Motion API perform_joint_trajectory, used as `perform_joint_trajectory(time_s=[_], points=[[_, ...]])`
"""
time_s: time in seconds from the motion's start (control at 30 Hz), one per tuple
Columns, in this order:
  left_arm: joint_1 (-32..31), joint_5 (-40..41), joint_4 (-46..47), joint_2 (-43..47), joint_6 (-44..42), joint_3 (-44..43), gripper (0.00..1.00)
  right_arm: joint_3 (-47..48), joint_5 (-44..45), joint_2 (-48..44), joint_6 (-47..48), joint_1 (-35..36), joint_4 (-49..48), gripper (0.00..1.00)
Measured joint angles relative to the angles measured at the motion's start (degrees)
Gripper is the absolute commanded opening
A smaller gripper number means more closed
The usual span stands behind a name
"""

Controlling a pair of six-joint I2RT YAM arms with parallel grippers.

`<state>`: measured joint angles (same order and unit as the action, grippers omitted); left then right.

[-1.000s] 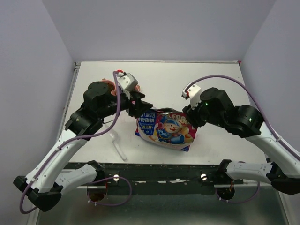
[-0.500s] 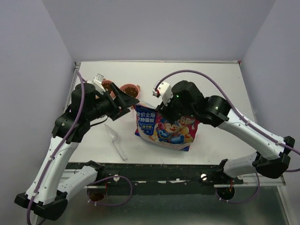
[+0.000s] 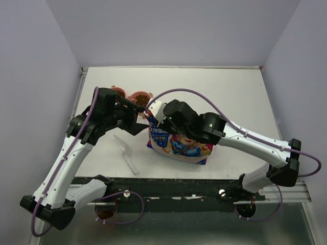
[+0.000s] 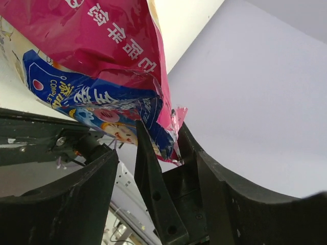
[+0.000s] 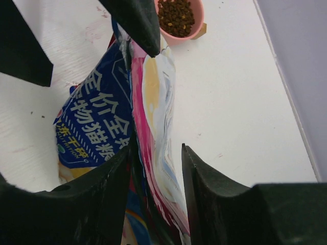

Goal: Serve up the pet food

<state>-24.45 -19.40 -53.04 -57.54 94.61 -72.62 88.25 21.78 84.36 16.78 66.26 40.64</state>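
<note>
Kibble [image 5: 176,15] sits heaped in a shallow pink bowl [image 5: 180,40]: small dark brown pellets, rough and matte against the smooth plastic rim. From above, that bowl lies at 11 o'clock from the bag [image 3: 180,144]. A second pink bowl [image 3: 118,90] is just beside it at its 9 o'clock, partly hidden by the left arm. The bag is a glossy, crinkled pouch, magenta and blue with cartoon print and white lettering. It lies on the white table [image 3: 219,87], a little toward the 6 o'clock edge. Both arms meet at its 11 o'clock corner. The left gripper [image 3: 144,119] has its black, tapered fingers spread wide. In the right wrist view one pointed tip overlaps the bag's top seam, and the other stands well off to 9 o'clock over bare table. The right gripper [image 5: 156,147] straddles the bag's upper edge, folded film bunched between its two blunt black fingers. The film lies against one finger while a sliver of table shows beside the other, so whether it is pinching cannot be told. A clear plastic scoop [image 3: 127,154], long and trough-shaped, lies flat at 8 o'clock from the bag, apart from both grippers.
</note>
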Motion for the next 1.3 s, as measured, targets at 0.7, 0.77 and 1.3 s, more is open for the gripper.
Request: perform_joint_trajectory(time_s=[0.7,0.77,1.3], points=[[-4.74,9.94,-0.24,-7.19,7.04,-2.73,0.29,7.61,-11.08,3.1,0.02,-3.04,7.32,0.0],[-5.14,10.62,-0.31,-7.19,7.06,-2.73,0.2,9.22,-14.91,3.78,-1.29,-4.98,9.05,0.0],[-4.35,10.14,-2.21,-7.43,3.1,-4.0,0.0,11.13,-23.85,3.87,-7.72,-10.49,11.13,0.46]])
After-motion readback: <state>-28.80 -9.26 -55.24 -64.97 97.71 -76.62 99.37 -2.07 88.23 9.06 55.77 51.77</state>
